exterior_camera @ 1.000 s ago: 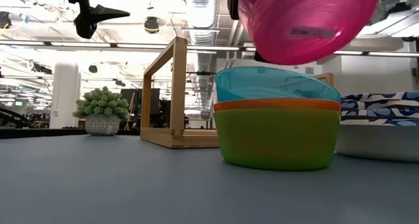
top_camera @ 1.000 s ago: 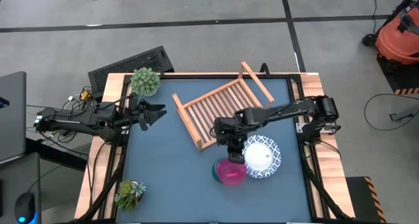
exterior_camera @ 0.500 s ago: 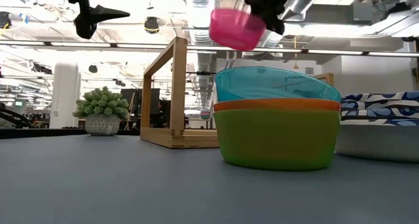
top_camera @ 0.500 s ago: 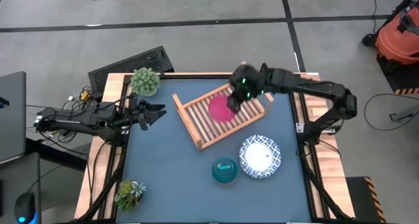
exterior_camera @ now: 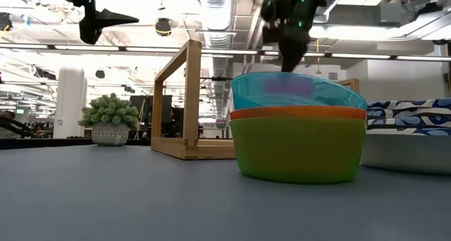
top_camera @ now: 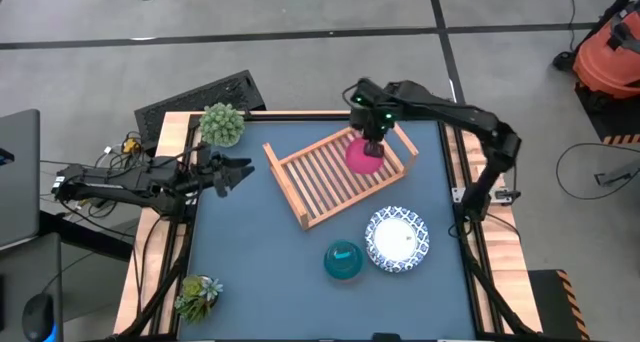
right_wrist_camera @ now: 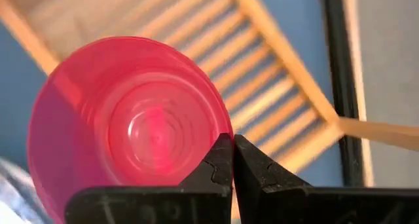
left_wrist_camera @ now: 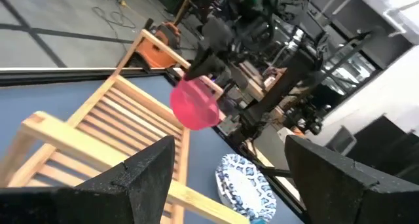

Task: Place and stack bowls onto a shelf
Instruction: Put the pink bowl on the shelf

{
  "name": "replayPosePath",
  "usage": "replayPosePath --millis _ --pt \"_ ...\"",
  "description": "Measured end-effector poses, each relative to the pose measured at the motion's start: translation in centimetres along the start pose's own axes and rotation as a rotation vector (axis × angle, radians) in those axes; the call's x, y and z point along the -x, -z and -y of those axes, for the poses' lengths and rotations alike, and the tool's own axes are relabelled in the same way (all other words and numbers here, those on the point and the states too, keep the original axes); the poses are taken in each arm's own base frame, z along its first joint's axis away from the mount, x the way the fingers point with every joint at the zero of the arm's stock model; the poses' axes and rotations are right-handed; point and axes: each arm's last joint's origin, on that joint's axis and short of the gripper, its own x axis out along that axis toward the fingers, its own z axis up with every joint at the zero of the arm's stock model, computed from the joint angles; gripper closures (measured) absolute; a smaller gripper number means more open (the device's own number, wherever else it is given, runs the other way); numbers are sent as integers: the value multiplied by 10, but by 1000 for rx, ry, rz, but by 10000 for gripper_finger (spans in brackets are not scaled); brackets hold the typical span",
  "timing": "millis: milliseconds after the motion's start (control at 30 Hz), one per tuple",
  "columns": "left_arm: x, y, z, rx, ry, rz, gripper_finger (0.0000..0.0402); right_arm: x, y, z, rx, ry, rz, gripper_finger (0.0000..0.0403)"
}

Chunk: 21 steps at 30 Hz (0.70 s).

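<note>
Right gripper (right_wrist_camera: 232, 160) jaws pinched tight on pink bowl (right_wrist_camera: 127, 129) rim, wooden rack (top_camera: 330, 167) directly below; left gripper (top_camera: 238, 170) jaws spread, empty.

no legible text, labels perhaps blurred

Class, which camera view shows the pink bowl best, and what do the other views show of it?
The right wrist view: the pink bowl fills it, its rim pinched in the right gripper, over the shelf. The high view shows it small above the shelf's right end. The left wrist view shows it from the side, hanging. The low view shows only a faint pink blur behind the stacked bowls.
</note>
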Motion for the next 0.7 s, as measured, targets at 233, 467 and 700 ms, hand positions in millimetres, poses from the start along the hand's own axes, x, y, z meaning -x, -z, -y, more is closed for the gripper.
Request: replayPosePath --millis 233,467,700 --pt "0 2 -3 10 -45 -5 127 -48 -3 15 307 -29 -173 382" --pt "0 3 -6 13 -94 8 127 -82 -5 31 470 -27 -204 382" --pt "0 2 -7 6 -135 47 127 -82 -1 46 510 -12 -168 382"
